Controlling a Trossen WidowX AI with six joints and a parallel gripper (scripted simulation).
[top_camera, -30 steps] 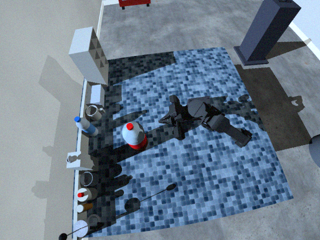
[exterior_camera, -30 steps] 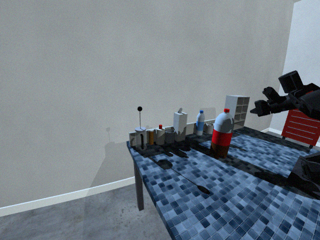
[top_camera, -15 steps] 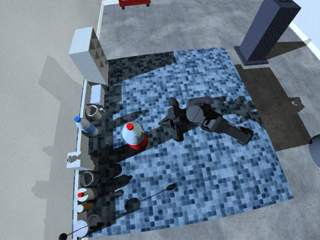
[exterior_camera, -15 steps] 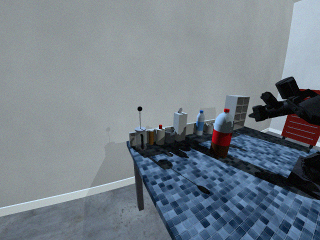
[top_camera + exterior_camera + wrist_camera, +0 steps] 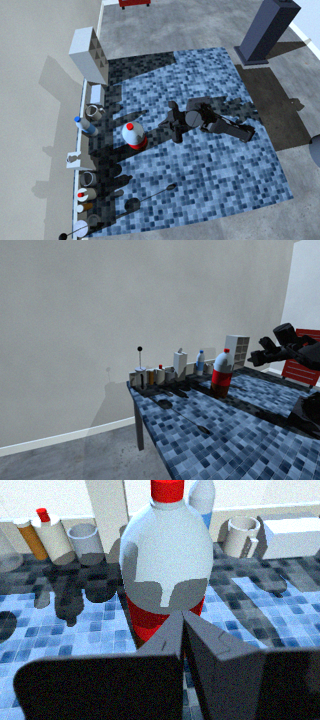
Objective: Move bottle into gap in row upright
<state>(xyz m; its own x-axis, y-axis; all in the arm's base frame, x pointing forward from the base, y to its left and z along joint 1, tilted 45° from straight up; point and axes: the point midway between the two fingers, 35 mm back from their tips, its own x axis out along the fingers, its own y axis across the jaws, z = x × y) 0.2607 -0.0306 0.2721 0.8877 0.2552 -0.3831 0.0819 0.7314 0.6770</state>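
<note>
A large round-shouldered bottle with a red cap, a red band and clear upper walls [image 5: 135, 136] [image 5: 222, 373] [image 5: 167, 555] stands upright on the blue mosaic-tiled table [image 5: 219, 165] [image 5: 206, 446] [image 5: 30, 642], out in front of the row rather than in it; dark brown shows in its bottom part, below the band. The black parallel-jaw gripper [image 5: 158, 125] [image 5: 248, 359] [image 5: 181, 618] has its fingers pressed together with nothing between them, pointing toward the bottle. Along the wall stand a slim blue-capped bottle with a blue band [image 5: 87, 127] [image 5: 200, 363] [image 5: 202, 500], a pale handled mug [image 5: 95, 113] [image 5: 209, 368] [image 5: 241, 537], a tall white carton [image 5: 84, 162] [image 5: 180, 366], a grey open-topped cup [image 5: 88, 178] [image 5: 170, 376] [image 5: 86, 544], a cream red-capped bottle [image 5: 87, 194] [image 5: 160, 375] [image 5: 54, 540] and a white-lidded orange-brown jar [image 5: 85, 207] [image 5: 151, 377] [image 5: 33, 540]. I cannot tell whether the mug or the cup contains anything. At the row's end, a clear-walled press pot with a pale lid and black-knobbed rod [image 5: 81, 228] [image 5: 140, 378] stands upright; its contents are unclear.

The gripper [image 5: 158, 125] [image 5: 248, 359] [image 5: 181, 618] now sits lower at the exterior frame's right, and slightly lower and farther left in the top view's centre.
</note>
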